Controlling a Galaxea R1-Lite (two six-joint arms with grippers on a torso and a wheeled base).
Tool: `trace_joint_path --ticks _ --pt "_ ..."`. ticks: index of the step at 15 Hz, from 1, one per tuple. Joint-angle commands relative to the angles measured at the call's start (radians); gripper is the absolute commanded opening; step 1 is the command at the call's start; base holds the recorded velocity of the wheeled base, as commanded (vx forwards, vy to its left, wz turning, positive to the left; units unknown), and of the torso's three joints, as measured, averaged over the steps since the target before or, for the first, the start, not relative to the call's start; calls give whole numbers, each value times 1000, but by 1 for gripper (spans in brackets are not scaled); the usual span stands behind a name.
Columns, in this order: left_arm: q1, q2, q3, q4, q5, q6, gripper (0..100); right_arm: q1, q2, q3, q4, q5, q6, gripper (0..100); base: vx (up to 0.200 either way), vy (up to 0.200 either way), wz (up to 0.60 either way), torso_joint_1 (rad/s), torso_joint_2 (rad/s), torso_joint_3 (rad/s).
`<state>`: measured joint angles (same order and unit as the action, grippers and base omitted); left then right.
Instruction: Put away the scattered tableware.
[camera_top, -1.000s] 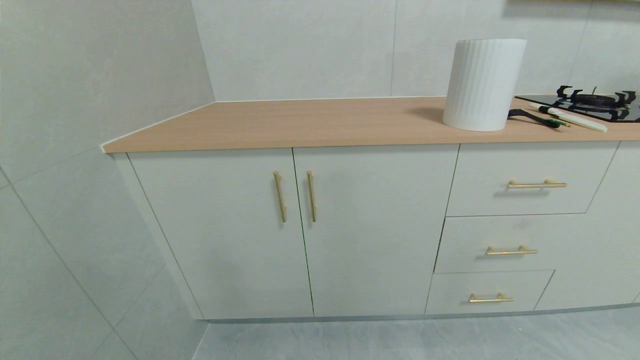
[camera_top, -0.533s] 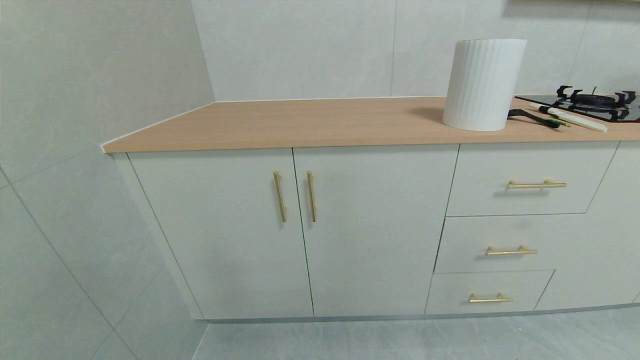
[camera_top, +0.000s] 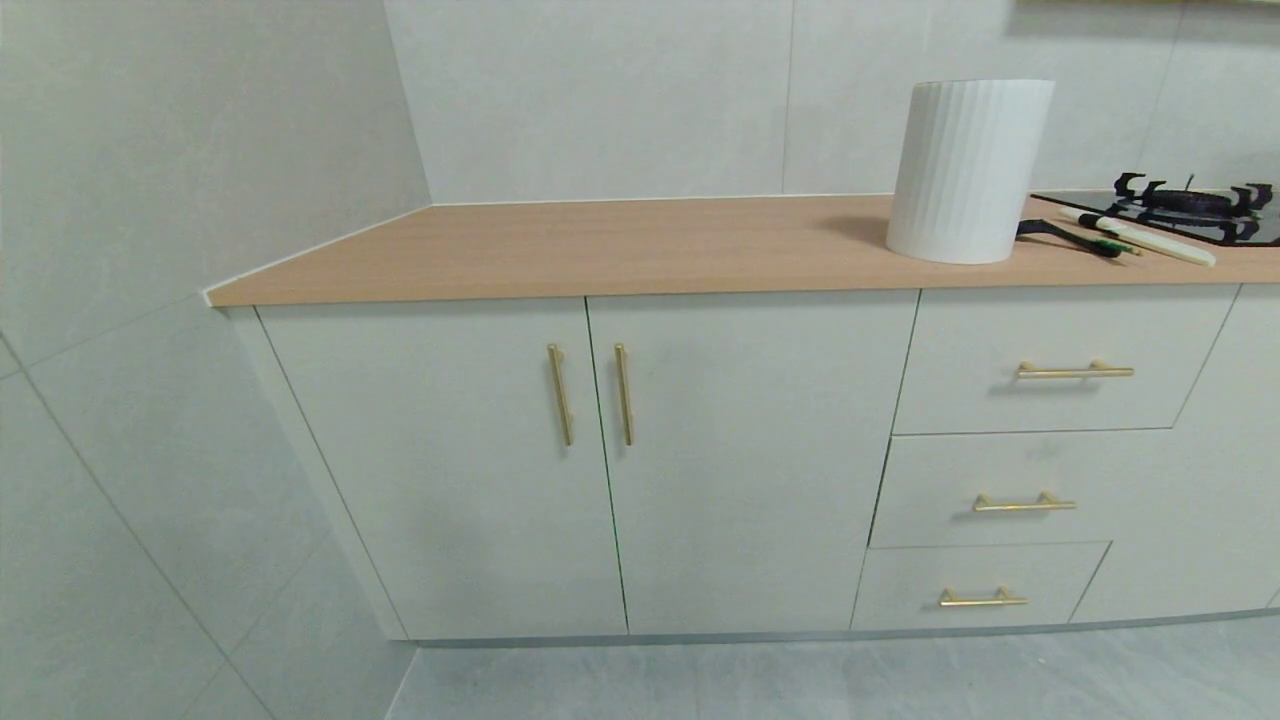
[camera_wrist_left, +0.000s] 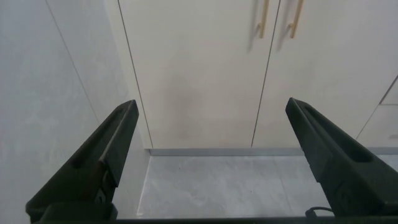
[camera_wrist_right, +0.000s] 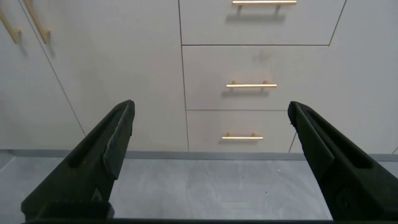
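You face a kitchen unit whose wooden countertop (camera_top: 620, 245) carries a tall white ribbed holder (camera_top: 968, 170), upright near its right end. The scattered tableware lies just to the right of that holder, between it and the gas hob (camera_top: 1190, 200). A black-handled utensil (camera_top: 1065, 235) lies flat with one end almost at the holder's base. A cream-handled utensil (camera_top: 1150, 242) lies aslant beside it, its far end at the hob's edge. A thin green piece (camera_top: 1117, 243) lies between the two, too small for you to identify.

Below the countertop, the double cabinet doors (camera_top: 600, 460) are closed, their gold bar handles (camera_top: 590, 393) side by side at the centre seam. To their right, three drawers (camera_top: 1010, 480) are stacked and closed, each with a gold pull.

Your left gripper (camera_wrist_left: 211, 106) hangs low over the grey tiled floor (camera_wrist_left: 224, 183), facing the cabinet doors, its fingers (camera_wrist_left: 106, 162) spread wide with nothing between them. Your right gripper (camera_wrist_right: 211, 106) hangs low in front of the drawers, its fingers (camera_wrist_right: 323, 155) likewise parted and holding nothing. Both are well apart from the tableware on the countertop.
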<state>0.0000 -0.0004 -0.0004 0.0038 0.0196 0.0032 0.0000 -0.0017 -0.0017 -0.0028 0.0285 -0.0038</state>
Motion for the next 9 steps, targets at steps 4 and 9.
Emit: trace_joint_path --ticks 4,9 --pt "0 0 0 -1 0 0 100 0 2 0 0 1 1 100 0 -200 0 5 0 0" --pt "0 0 0 -1 0 -2 100 0 2 0 0 1 1 100 0 -200 0 1 4 2"
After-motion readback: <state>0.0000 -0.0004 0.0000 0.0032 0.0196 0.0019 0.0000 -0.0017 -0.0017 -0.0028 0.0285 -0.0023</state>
